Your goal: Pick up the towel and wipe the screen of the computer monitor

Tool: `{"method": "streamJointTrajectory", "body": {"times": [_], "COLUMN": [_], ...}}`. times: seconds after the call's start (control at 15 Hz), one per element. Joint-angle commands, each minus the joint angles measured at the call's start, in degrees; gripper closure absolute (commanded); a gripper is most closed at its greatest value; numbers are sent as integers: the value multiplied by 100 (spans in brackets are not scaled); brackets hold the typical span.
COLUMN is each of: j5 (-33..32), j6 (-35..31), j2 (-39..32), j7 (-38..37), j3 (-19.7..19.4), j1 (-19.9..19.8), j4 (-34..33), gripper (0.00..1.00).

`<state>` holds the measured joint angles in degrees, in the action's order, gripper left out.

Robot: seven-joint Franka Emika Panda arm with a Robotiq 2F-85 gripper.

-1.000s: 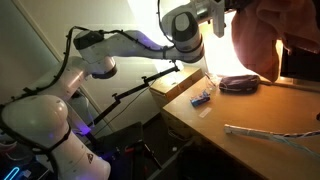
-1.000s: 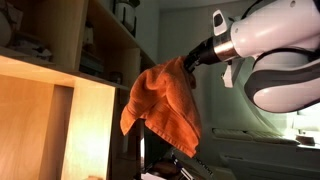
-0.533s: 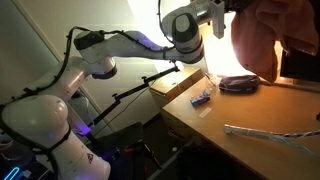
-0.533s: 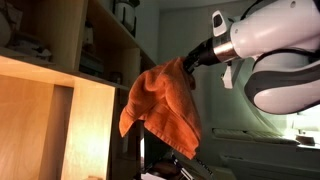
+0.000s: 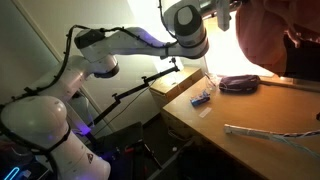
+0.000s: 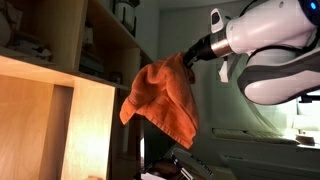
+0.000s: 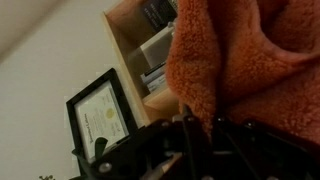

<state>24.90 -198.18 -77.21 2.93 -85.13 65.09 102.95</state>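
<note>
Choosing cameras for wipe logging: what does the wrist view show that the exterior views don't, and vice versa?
Wrist view only: a framed document standing on top of the shelves, and the towel's pile up close.

Exterior views only: the arm, the desk with a small blue object on it, and the towel's full drape hanging free.

Shared: the orange towel gripped by the gripper, with wooden shelving behind. No view clearly shows the monitor screen.

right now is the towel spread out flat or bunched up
Bunched, not spread: the towel hangs in loose folds from the tool, gripped at its top edge.
</note>
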Motion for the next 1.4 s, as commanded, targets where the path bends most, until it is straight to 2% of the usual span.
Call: {"method": "streamJointTrajectory", "body": {"times": [0.0,0.73,1.33], "j5": [-305,-624,-1101], "j6": [118,60,158], "j2": [202,430,738], "j7": [-61,26,106], "j3": [-197,13,482], "j1": [-335,-1415,-2176], "j4": [-436,-1692,-2825], "gripper": [98,98,98]}}
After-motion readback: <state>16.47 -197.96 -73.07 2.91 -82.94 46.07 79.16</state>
